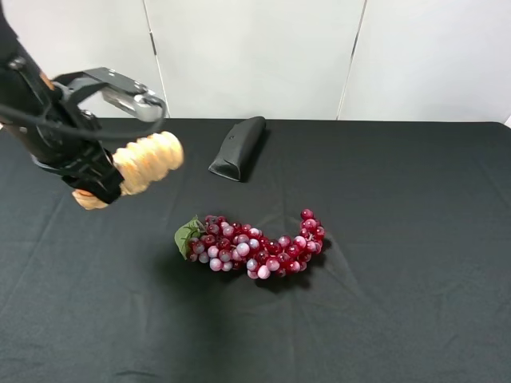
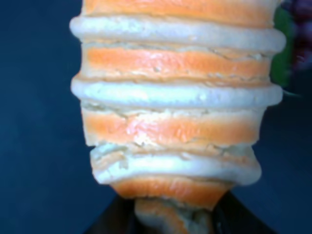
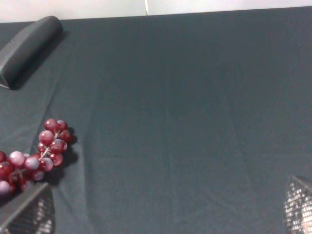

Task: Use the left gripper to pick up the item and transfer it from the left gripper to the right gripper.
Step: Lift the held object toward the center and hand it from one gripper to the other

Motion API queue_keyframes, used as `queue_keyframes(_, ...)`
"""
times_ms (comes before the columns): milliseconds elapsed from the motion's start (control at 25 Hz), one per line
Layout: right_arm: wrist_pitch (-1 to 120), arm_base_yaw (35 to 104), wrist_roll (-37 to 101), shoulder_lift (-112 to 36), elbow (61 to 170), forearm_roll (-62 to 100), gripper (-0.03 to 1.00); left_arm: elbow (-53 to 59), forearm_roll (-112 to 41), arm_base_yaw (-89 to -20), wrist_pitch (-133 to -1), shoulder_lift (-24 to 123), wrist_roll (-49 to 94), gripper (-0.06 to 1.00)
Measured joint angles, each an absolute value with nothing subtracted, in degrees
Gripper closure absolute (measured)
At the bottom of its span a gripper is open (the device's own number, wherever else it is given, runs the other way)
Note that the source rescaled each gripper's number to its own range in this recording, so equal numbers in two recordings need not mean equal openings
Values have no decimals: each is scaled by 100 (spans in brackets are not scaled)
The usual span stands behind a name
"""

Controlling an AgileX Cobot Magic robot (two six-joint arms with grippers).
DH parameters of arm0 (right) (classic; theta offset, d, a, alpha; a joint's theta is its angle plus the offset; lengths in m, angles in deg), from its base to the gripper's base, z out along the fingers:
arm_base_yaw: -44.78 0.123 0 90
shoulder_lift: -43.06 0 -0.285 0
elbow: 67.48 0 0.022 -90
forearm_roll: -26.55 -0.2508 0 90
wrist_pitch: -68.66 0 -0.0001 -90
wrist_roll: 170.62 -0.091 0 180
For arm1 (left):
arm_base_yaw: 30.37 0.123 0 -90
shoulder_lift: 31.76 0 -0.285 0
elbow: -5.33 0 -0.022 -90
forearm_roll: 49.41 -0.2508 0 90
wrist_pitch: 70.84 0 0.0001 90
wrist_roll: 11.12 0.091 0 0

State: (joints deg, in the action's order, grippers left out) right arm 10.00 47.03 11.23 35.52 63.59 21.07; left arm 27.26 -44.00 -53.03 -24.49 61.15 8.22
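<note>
Exterior high: left gripper (image 1: pixel 102 182) hangs above the worktop's left edge, clamped on the item (image 1: pixel 148 162).
Item: off the cloth, gripped near one end, the rest jutting toward the middle.
Right gripper (image 3: pixel 163 209): jaws wide apart, holding nothing.
Grapes (image 1: pixel 251 243): mid-worktop.
Wedge (image 1: pixel 237 148): near back edge.

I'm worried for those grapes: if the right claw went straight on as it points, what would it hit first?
Probably just the black cloth. In its wrist view the right claw is open toward bare cloth, with the grape bunch off to one side; depth is unclear.
</note>
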Motion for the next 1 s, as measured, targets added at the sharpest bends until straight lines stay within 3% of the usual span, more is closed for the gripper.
queue_keyframes(480, 1000, 4703, 1123, 3552, 6359, 2107, -3, 2726, -4400, -6631, -3005, 6115, 1976, 92)
queue_keyframes(1000, 1000, 4703, 1074, 3552, 6359, 2107, -3, 2726, -4400, -7081, -3929, 6115, 2539, 93)
